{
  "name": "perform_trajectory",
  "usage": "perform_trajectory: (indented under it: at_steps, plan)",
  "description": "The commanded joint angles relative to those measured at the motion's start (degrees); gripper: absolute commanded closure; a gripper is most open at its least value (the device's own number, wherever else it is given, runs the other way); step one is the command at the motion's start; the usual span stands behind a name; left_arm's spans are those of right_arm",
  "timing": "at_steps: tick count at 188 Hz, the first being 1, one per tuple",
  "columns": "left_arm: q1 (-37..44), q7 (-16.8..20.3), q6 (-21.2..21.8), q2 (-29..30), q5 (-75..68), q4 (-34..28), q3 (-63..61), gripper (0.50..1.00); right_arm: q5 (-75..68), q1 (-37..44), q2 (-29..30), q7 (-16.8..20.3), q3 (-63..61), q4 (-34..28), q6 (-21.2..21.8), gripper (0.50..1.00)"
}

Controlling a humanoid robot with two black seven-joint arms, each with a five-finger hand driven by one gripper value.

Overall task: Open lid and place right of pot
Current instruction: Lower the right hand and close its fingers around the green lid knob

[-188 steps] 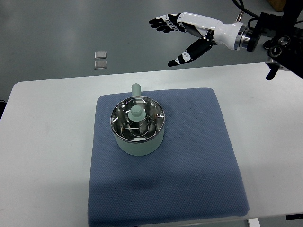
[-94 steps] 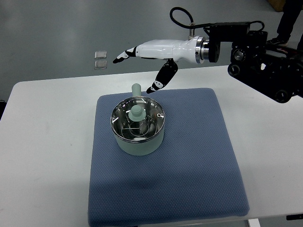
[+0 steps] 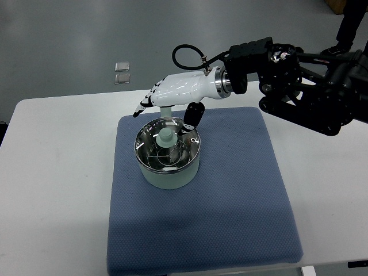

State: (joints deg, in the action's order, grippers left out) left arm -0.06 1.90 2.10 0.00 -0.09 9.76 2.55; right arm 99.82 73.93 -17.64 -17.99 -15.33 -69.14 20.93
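Note:
A pale green pot [image 3: 168,168] stands on a blue mat [image 3: 230,195], its handle pointing away from me and mostly hidden by the hand. A glass lid [image 3: 167,147] with a steel rim and a pale green knob [image 3: 167,136] sits on the pot. My right hand [image 3: 168,110], white with black fingertips, hovers above the pot's far rim. Its fingers [image 3: 145,105] are spread and its thumb [image 3: 191,117] hangs down by the lid's far right edge. It holds nothing. The left arm is out of view.
The mat lies on a white table [image 3: 52,172]. My right arm's black joints [image 3: 299,86] stretch across the upper right. Two small clear packets [image 3: 121,72] lie on the floor beyond the table. A person's leg [image 3: 349,26] shows at the top right corner.
My right hand has swung left and down from beyond the table's far edge to just above the pot's far rim. The pot and lid have not moved.

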Motion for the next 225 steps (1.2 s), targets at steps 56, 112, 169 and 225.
perform_trajectory:
  at_steps: [56,112,169,225]
  plan:
    - [-0.02,0.03,0.01,0.00,0.00,0.00,0.00,0.500,2.40,0.87,2.53,0.50,3.46,0.84,-0.36,0.668]
    - [-0.02,0.03,0.01,0.00,0.00,0.00,0.00,0.500,4.33,0.78,2.70,1.81,4.17,1.55,-0.45,0.734]
    - [0.06,-0.05,0.01,0.00,0.00,0.00,0.00,0.500,5.21,0.52,3.93,2.60,5.22,2.07,-1.24,0.740]
    - [0.06,0.03,0.01,0.00,0.00,0.00,0.00,0.500,6.44,0.60,4.81,2.96,6.01,2.87,-2.91,0.769]
